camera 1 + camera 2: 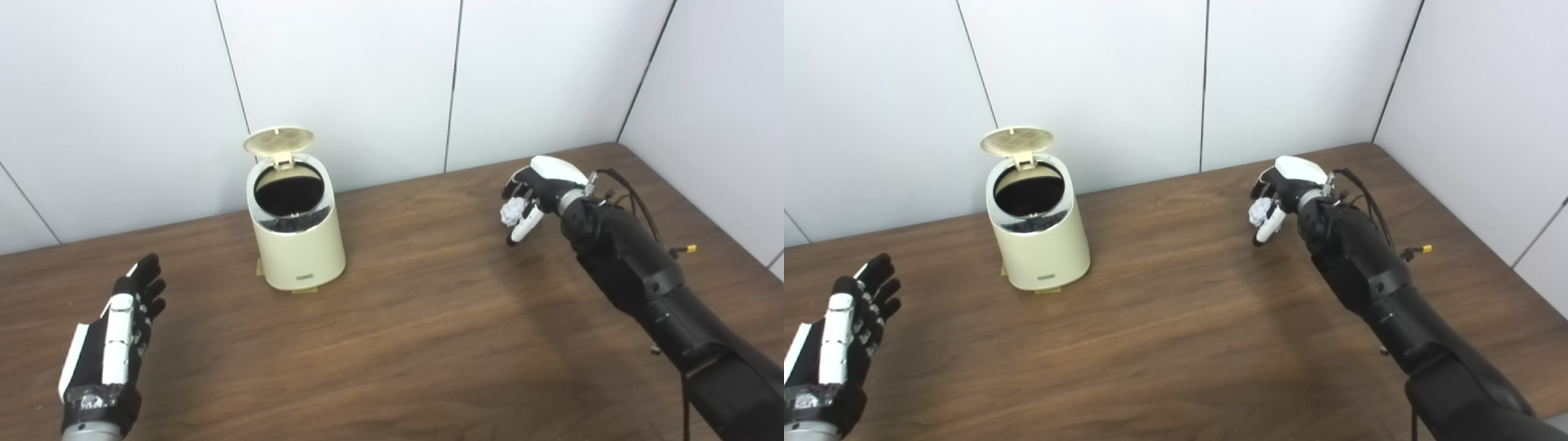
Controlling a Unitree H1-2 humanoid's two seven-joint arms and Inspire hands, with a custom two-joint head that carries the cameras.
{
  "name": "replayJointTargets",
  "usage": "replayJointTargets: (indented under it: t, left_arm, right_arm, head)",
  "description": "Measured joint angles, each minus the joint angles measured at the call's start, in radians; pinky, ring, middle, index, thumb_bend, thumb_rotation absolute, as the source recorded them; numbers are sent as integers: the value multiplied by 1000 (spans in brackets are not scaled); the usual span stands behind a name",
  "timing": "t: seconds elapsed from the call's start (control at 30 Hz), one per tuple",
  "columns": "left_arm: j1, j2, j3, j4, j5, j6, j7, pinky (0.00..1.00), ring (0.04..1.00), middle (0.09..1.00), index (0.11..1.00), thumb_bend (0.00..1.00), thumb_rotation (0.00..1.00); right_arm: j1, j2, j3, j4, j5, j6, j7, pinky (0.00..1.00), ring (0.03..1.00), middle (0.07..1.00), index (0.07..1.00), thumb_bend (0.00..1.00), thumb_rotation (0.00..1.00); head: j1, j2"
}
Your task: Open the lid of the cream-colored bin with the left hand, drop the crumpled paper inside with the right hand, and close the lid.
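Left eye view puts the cream-colored bin (pixel 298 236) on the wooden table (pixel 416 331), left of centre and toward the far edge, close to the white panel wall (pixel 343 79). Its lid (pixel 278 140) is flipped up at the back, upright on its hinge, w/ a grid pattern on the underside; the mouth is open and dark inside. A small dark label sits low on the bin's front, but the writing is too small to read. A yellowish tab pokes out from under the base at the near side, another at the left. Left hand (pixel 116 334) is at the near left, well apart from the bin, edge-on w/ fingers straight and slightly spread, pointing away toward the far side; it's released, grasping nothing. Grey tape wraps its wrist. Right hand (pixel 531 196) is down on the far right of the table, well apart from the bin, arm reaching up from the near right corner, fingers curled downward and closing round the crumpled paper (pixel 513 212), a white wad showing between thumb and fingers. Cables loop off the wrist; a yellow-tipped connector sticks out beside the forearm. Right eye view shows the same scene shifted: left hand (pixel 836 334) is partly cut by the picture's left edge, and more of the right-hand wall shows.
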Motion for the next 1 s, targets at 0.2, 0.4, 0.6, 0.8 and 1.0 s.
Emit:
replayJointTargets:
  t: [0.2, 0.4, 0.6, 0.8, 1.0]
  left_arm:
    - [0, -7, 4, -1, -2, 1, 6, 938, 946, 948, 938, 561, 1000]
    - [0, -14, 5, -1, -9, 1, 9, 946, 947, 946, 936, 573, 1000]
    - [-1, -25, 14, 0, -15, 1, 25, 952, 951, 947, 929, 585, 1000]
    - [-6, -25, 13, 8, -29, -3, 25, 971, 961, 959, 951, 602, 1000]
    - [-6, -25, 10, 36, -34, -31, 25, 951, 953, 950, 933, 608, 995]
  right_arm:
    - [9, 3, 0, 11, 3, -6, -39, 371, 385, 501, 519, 515, 0]
    - [17, 2, 0, 30, 11, -23, -64, 386, 393, 490, 514, 517, 0]
    - [17, 3, -1, 35, 13, -33, -95, 395, 389, 504, 511, 516, 0]
    - [16, 7, -2, 21, 15, -43, -132, 423, 387, 501, 507, 517, 0]
    - [15, 16, -6, -84, 17, -72, -165, 362, 380, 501, 526, 513, 0]
  head:
    - [5, 3]
    - [5, 0]
    - [20, -8]
    - [43, -17]
    - [81, -34]
